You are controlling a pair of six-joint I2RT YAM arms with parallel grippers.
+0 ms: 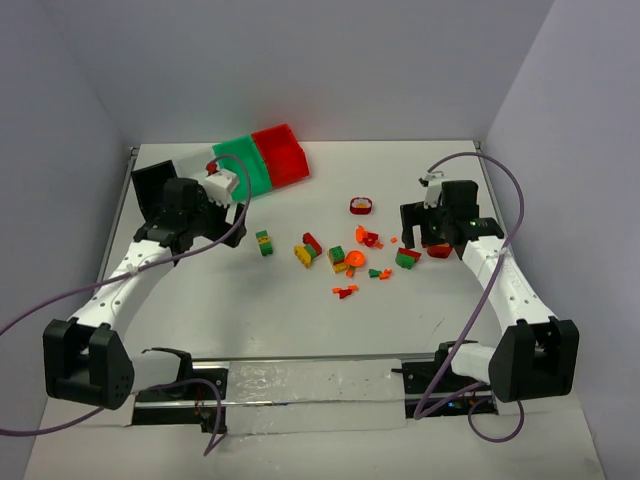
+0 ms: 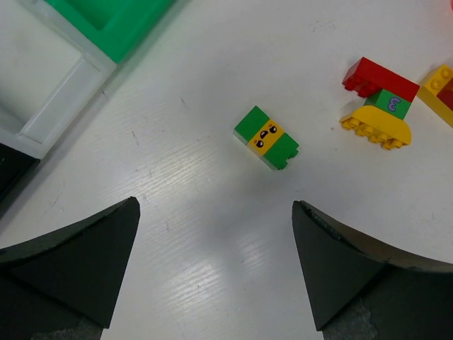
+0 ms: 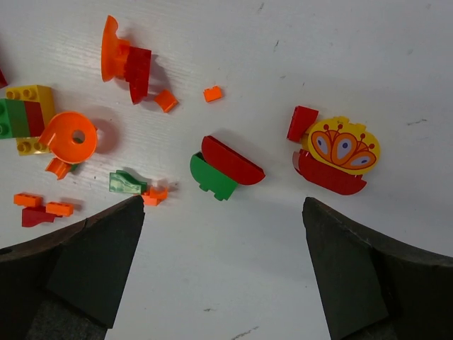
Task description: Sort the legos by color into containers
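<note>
Grn bin [image 1: 248, 160] & red bin [image 1: 281, 155] touching; legos [image 1: 340, 258] loose on tbl [image 1: 330, 180].

Cams: 3 views, 1 fixed overhead + 2 wrist-mounted.
Top ext.: high, at near edge, looks fwd/down over whole table [image 1: 300, 320]. L wrist: close, faces down on green-yellow lego [image 2: 266, 138], also seen left of ctr in top view. R wrist: close, faces down on red-green lego [image 3: 225, 170], seen at right in top view.
</note>
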